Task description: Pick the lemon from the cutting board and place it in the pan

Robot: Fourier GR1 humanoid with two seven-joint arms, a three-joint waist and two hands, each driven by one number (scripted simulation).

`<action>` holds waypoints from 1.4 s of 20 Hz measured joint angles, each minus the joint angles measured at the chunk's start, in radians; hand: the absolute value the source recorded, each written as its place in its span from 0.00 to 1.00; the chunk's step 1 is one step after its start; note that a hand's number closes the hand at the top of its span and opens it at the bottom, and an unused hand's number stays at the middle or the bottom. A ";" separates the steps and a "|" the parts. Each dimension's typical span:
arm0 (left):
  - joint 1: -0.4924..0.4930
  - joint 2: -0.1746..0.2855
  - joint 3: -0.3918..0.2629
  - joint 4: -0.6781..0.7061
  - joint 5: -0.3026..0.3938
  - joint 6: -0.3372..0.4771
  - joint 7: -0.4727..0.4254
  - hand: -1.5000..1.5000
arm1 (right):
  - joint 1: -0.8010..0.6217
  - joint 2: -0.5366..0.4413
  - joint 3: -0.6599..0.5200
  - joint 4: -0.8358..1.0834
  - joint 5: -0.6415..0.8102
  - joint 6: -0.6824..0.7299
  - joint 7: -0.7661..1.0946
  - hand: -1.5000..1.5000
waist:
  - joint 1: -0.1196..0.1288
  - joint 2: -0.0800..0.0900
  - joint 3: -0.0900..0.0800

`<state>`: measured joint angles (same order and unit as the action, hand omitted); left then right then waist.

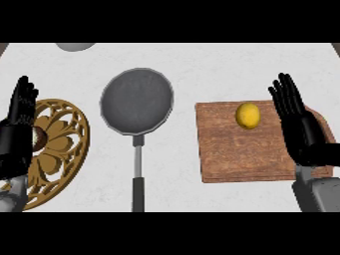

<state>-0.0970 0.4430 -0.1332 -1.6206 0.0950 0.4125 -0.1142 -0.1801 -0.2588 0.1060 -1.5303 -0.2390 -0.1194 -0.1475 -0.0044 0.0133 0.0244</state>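
A yellow lemon (248, 115) lies on the far part of the wooden cutting board (231, 154) at the right. A grey pan (137, 101) sits in the middle of the counter, its long handle (138, 174) pointing toward me. My right hand (299, 124) is open, fingers straight and pointing away, just right of the lemon and above the board's right edge, apart from the fruit. My left hand (16, 124) is open at the far left, fingers up, resting over a carved trivet.
A round golden carved trivet (58, 149) lies at the left, with a small dark object (38, 137) on it partly hidden by my left hand. A grey rounded thing (75, 46) shows at the counter's far edge.
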 measured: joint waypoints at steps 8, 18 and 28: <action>0.016 0.060 0.031 0.181 0.019 -0.059 0.173 0.50 | -0.166 -0.037 -0.121 0.037 0.054 -0.138 0.037 1.00 | -0.017 -0.006 -0.026; 0.002 0.090 0.047 0.233 0.053 -0.131 0.265 0.50 | -0.035 0.135 -0.153 0.016 0.285 -0.604 -0.029 0.00 | -0.017 -0.018 -0.016; -0.016 0.110 0.065 0.251 0.047 -0.161 0.301 0.50 | -0.013 -0.072 -0.006 -0.064 0.611 -0.517 0.468 0.00 | -0.011 -0.025 -0.021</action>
<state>-0.1129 0.5530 -0.0679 -1.3699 0.1418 0.2515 0.1868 -0.1932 -0.3310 0.1003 -1.5939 0.3719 -0.6363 0.3203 -0.0150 -0.0116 0.0033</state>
